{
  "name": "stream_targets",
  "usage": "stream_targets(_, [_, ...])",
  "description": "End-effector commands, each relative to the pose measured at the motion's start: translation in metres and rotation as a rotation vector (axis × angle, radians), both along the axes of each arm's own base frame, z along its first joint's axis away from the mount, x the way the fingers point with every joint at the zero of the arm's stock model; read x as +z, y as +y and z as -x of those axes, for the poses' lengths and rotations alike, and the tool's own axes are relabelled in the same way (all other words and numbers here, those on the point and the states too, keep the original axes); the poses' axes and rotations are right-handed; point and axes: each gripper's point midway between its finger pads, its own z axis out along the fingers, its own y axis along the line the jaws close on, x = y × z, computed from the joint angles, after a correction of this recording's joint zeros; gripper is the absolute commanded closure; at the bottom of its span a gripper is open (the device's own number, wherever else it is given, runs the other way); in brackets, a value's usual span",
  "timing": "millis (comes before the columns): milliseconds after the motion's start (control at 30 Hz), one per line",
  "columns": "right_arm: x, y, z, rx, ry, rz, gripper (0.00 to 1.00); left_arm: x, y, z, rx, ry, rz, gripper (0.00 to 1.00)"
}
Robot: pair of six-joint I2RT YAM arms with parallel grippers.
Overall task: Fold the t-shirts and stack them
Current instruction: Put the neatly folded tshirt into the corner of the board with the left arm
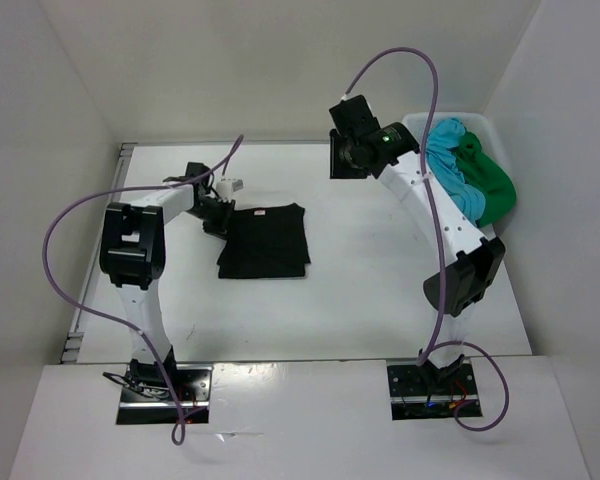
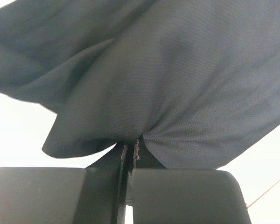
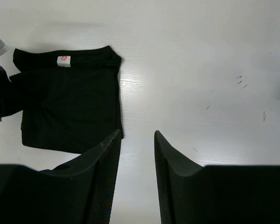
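Observation:
The black t-shirt point(image 1: 267, 243) lies folded into a small rectangle left of the table's middle. My left gripper point(image 1: 220, 222) is at its left edge, shut on a pinch of the black cloth point(image 2: 177, 84), which bunches at the closed jaws point(image 2: 130, 148). High above the table at the back right, my right gripper point(image 1: 342, 160) stands open with nothing between its fingers point(image 3: 137, 135); the black t-shirt point(image 3: 70, 102) lies below it to the left. The turquoise t-shirt point(image 1: 448, 160) and the green t-shirt point(image 1: 488, 182) are heaped in the basket.
The white basket point(image 1: 477, 124) stands at the back right corner against the wall. White walls close in the table on the left, back and right. Purple cables loop above both arms.

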Motion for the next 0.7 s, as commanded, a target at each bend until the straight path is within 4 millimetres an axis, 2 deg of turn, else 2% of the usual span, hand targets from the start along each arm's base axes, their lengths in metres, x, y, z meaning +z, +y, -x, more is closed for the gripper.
stream_targets(0, [0.032, -0.02, 0.002, -0.054, -0.069, -0.004, 0.6, -0.015, 0.046, -0.026, 0.074, -0.02, -0.145, 1.0])
stream_targets(100, [0.032, -0.024, 0.0, -0.057, -0.069, 0.002, 0.6, -0.013, 0.078, -0.046, 0.103, -0.049, -0.199, 1.0])
stream_targets(133, [0.032, -0.026, 0.0, -0.064, -0.073, 0.009, 0.6, -0.005, 0.082, -0.06, 0.099, -0.086, -0.217, 1.0])
stream_targets(233, [0.03, -0.031, -0.005, -0.074, -0.071, 0.027, 0.6, 0.0, 0.114, -0.081, 0.126, -0.135, -0.299, 1.0])
stream_targets(267, [0.034, -0.03, -0.006, -0.075, -0.08, 0.021, 0.6, -0.004, 0.12, -0.086, 0.125, -0.139, -0.304, 1.0])
stream_targets(300, [0.029, -0.031, -0.005, -0.074, -0.063, 0.031, 0.6, -0.003, 0.138, -0.093, 0.162, -0.145, -0.317, 1.0])
stream_targets(333, [0.032, -0.032, -0.006, -0.074, -0.075, 0.039, 0.6, -0.003, 0.148, -0.096, 0.18, -0.142, -0.319, 1.0])
stream_targets(367, [0.032, -0.031, -0.008, -0.074, -0.075, 0.039, 0.6, -0.002, 0.158, -0.109, 0.192, -0.164, -0.324, 1.0])
stream_targets(433, [0.032, -0.035, -0.01, -0.084, -0.075, 0.04, 0.6, -0.002, 0.191, -0.117, 0.245, -0.174, -0.373, 1.0])
stream_targets(467, [0.026, -0.035, -0.01, -0.083, -0.059, 0.049, 0.6, -0.008, 0.203, -0.122, 0.25, -0.18, -0.399, 1.0])
stream_targets(500, [0.027, -0.037, -0.011, -0.091, -0.063, 0.057, 0.6, 0.004, 0.215, -0.137, 0.266, -0.225, -0.424, 1.0])
stream_targets(533, [0.021, -0.038, -0.01, -0.084, -0.051, 0.071, 0.6, 0.008, 0.235, -0.142, 0.294, -0.239, -0.456, 1.0])
stream_targets(567, [0.018, -0.041, -0.01, -0.094, -0.047, 0.086, 0.6, 0.002, 0.244, -0.148, 0.298, -0.244, -0.462, 1.0])
stream_targets(600, [0.01, -0.044, -0.009, -0.101, -0.03, 0.107, 0.6, 0.022, 0.258, -0.165, 0.328, -0.296, -0.49, 1.0])
stream_targets(633, [0.012, -0.048, -0.006, -0.112, -0.037, 0.117, 0.6, 0.028, 0.271, -0.172, 0.353, -0.319, -0.507, 1.0])
stream_targets(667, [0.012, -0.05, -0.003, -0.112, -0.034, 0.119, 0.6, 0.015, 0.274, -0.173, 0.344, -0.293, -0.518, 1.0])
